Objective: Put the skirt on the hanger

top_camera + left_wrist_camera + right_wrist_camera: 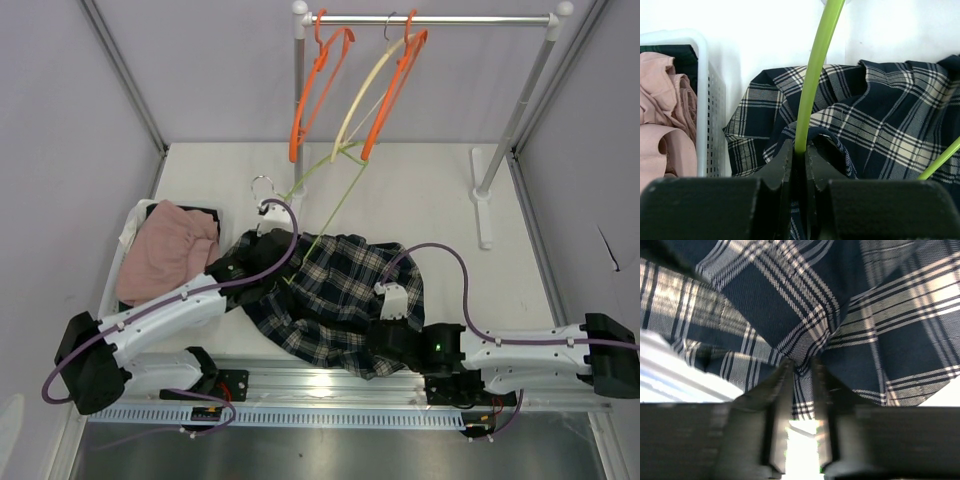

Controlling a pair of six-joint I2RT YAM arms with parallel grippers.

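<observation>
Mid-task, by the look of it, at the stage of getting cloth and hanger together: one end threaded into the skirt, the other still free.

Gripping the lime-green hanger (pixel 816 75) in the left gripper (pixel 800 155), jaws pressed almost together on its thin bar, low centre of the left wrist view. Rising from there toward the top of that frame, with a second green limb showing at the lower right edge.

Sprawled in a rumpled heap across the centre of the top view, just above the arm bases: the plaid skirt (pixel 335 300), flat on the table and lying around the lower end of the hanger.

Nipping a fold of that plaid with the right gripper (pixel 801 375), fingers drawn in close and cloth bunched between them (a little blurred, so hard to say how firm the bite is). Impossible to tell whether waistband or hem.

Next, probably: lift the pinched edge clear of the table to open the skirt, then steer the hanger's free limb into or under the waist while keeping the bar steady. Calls for a slow pull, since a shallow bite on one fold may slip.

Off to the left of the top view, untouched: white basket (pixel 705 100) with a pink garment (pixel 170 250). Along the top edge: clothes rail (pixel 430 18) carrying orange hangers (pixel 320 90).
</observation>
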